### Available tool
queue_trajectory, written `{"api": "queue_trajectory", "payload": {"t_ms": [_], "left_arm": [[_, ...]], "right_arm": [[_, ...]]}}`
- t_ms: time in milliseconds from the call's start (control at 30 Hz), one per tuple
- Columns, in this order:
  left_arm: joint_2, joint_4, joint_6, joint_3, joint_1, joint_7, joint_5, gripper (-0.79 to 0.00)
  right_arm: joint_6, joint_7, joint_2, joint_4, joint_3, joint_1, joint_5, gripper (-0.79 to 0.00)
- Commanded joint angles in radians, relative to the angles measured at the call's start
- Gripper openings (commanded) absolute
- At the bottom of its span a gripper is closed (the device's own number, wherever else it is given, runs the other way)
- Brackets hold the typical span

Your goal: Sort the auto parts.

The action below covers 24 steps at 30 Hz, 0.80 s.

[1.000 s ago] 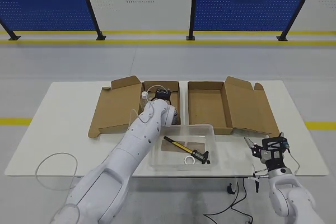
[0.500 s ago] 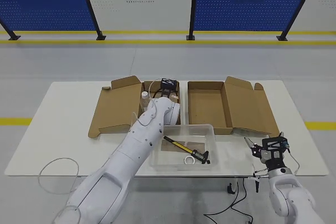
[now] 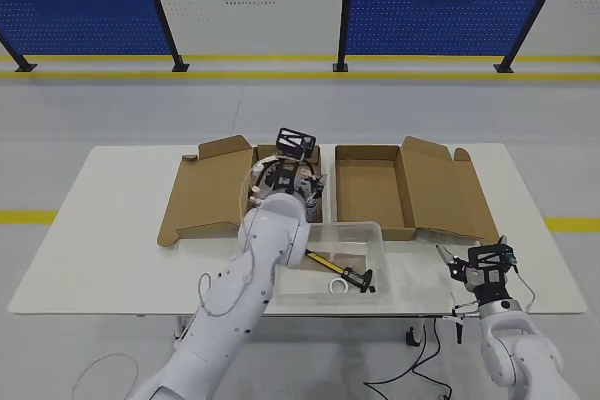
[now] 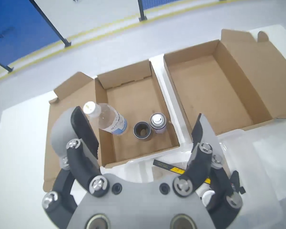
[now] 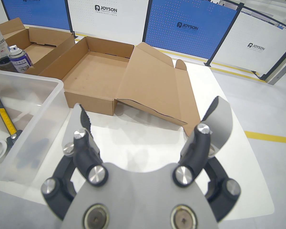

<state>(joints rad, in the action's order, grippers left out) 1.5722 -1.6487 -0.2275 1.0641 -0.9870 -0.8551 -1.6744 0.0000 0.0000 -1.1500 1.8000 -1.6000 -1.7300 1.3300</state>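
Left gripper (image 4: 138, 113) hangs above the near edge of the left cardboard box (image 4: 133, 96), fingers spread wide and gripping nothing. Three items stand upright in that box, in a row along its near wall: clear water bottle (image 4: 108, 119) with a white cap, black cylinder (image 4: 141, 131) just beside it, and a spray can (image 4: 158, 123) touching or almost touching the cylinder. The right cardboard box (image 4: 205, 89) sits just beside the left one, lid flap folded out flat on the table (image 3: 110, 230). The clear plastic bin (image 3: 360, 232) is at the near side of both boxes, close to the table's front edge. It holds a yellow-and-black tool (image 3: 325, 262) lying diagonally, a white ring (image 3: 337, 288) and a black part (image 3: 365, 282) at the tool's end; can't tell whether that part belongs to the tool. Right gripper (image 5: 149, 103) is over the table's near right area, beside the bin but apart from it, fingers spread too, nothing gripped.
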Motion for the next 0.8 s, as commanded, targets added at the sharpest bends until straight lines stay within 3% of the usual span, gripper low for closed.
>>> {"api": "queue_trajectory", "payload": {"t_ms": [0,233,433,767], "left_arm": [[-0.009,-0.095,0.011,0.013,-0.076,0.027,-0.057,0.000],[-0.036,-0.317,0.030,0.046,-0.319,0.142,-0.202,0.000],[-0.052,-0.431,-0.015,0.061,-0.532,0.230,-0.280,0.000],[-0.062,-0.514,-0.074,0.089,-0.724,0.286,-0.305,0.000]], "right_arm": [[0.000,0.000,0.000,0.000,0.000,0.000,0.000,0.000],[0.000,0.000,0.000,0.000,0.000,0.000,0.000,0.000],[0.000,0.000,0.000,0.000,0.000,0.000,0.000,0.000],[0.000,0.000,0.000,0.000,0.000,0.000,0.000,0.000]]}}
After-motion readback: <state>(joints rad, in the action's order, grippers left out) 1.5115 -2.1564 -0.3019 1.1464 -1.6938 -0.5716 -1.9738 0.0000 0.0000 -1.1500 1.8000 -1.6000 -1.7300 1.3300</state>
